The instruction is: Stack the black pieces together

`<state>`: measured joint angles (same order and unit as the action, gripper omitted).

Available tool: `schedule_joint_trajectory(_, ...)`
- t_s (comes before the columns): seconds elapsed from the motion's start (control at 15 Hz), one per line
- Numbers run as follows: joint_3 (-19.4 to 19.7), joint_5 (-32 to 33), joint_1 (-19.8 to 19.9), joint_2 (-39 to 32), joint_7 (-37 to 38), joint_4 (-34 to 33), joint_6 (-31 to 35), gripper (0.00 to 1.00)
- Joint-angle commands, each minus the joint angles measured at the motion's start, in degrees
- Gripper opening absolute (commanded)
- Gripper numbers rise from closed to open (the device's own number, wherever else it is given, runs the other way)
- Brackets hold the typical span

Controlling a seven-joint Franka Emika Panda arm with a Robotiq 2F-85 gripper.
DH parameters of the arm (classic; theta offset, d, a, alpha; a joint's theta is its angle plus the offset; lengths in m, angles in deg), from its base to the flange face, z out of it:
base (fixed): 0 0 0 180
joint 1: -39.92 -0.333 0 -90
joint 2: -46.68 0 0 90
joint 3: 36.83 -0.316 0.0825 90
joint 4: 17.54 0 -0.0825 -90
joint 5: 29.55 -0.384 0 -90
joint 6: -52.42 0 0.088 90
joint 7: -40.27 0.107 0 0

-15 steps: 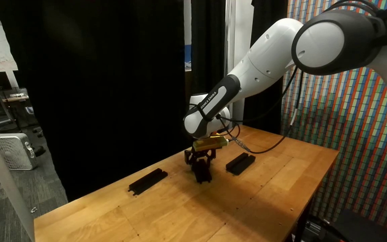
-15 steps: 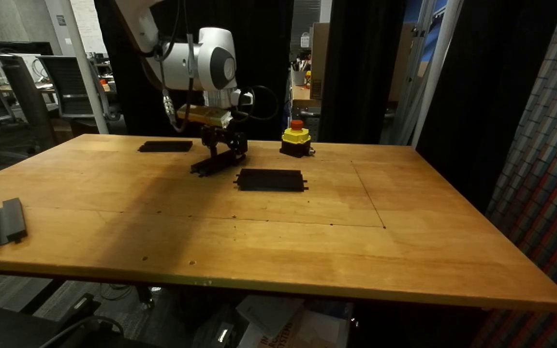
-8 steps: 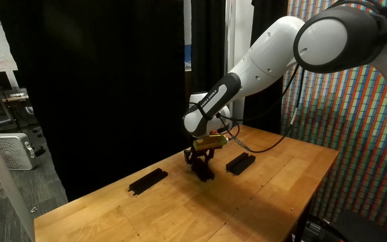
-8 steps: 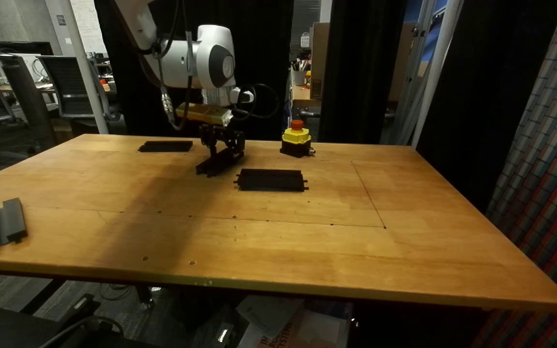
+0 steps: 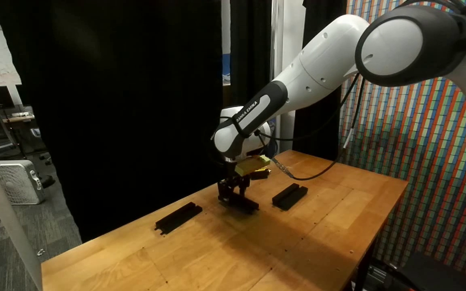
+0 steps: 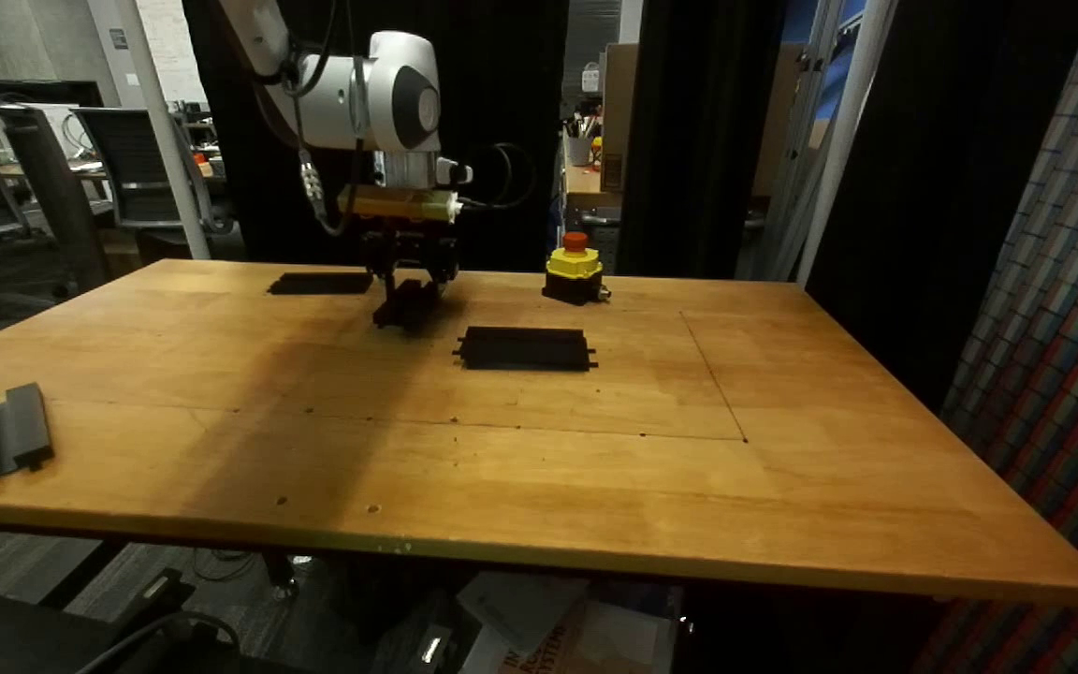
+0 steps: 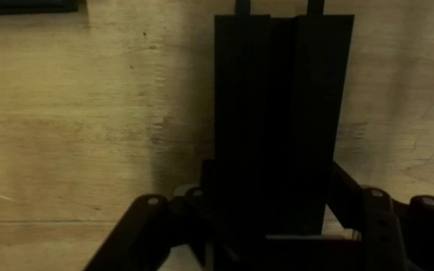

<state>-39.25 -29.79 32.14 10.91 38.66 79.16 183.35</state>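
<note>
Over a wooden table (image 6: 595, 496), gripper (image 7: 273, 184) clamped on 1 black piece (image 7: 281, 94), 3 other black pieces (image 6: 526, 349) apart.

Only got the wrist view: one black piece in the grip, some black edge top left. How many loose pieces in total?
Observer: Three: in an exterior view, a far piece, a middle piece and a near-left piece.
Operator: Any of those stacked?
Observer: No, each lies apart from the others on the table.
Operator: Anything else on it?
Observer: A red-topped yellow button box, near the far edge in an exterior view.
</note>
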Motion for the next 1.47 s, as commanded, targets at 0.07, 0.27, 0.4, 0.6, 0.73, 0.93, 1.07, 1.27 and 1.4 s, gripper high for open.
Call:
schedule_joint_trajectory(0.07,-2.57,3.56,1.19,0.40,-10.93,-5.55,-10.20,0.45)
schedule_joint_trajectory(0.27,-3.57,6.25,0.48,0.10,-16.99,-8.80,-15.87,0.45)
schedule_joint_trajectory(0.4,-4.54,8.37,-0.32,-0.08,-20.48,-10.19,-18.12,0.45)
schedule_joint_trajectory(0.6,-6.52,11.33,-1.97,-0.71,-25.00,-11.09,-18.27,0.45)
schedule_joint_trajectory(0.73,-7.72,13.27,-3.14,-0.71,-27.96,-10.98,-17.64,0.45)
schedule_joint_trajectory(0.93,-9.30,16.39,-5.27,-0.84,-32.04,-11.34,-17.15,0.45)
schedule_joint_trajectory(1.07,-10.25,18.19,-6.41,-0.94,-35.50,-12.08,-17.43,0.45)
schedule_joint_trajectory(1.27,-11.18,20.19,-7.77,-1.83,-42.05,-14.07,-17.28,0.45)
schedule_joint_trajectory(1.4,-11.49,21.11,-8.15,-2.82,-47.31,-15.70,-16.73,0.45)
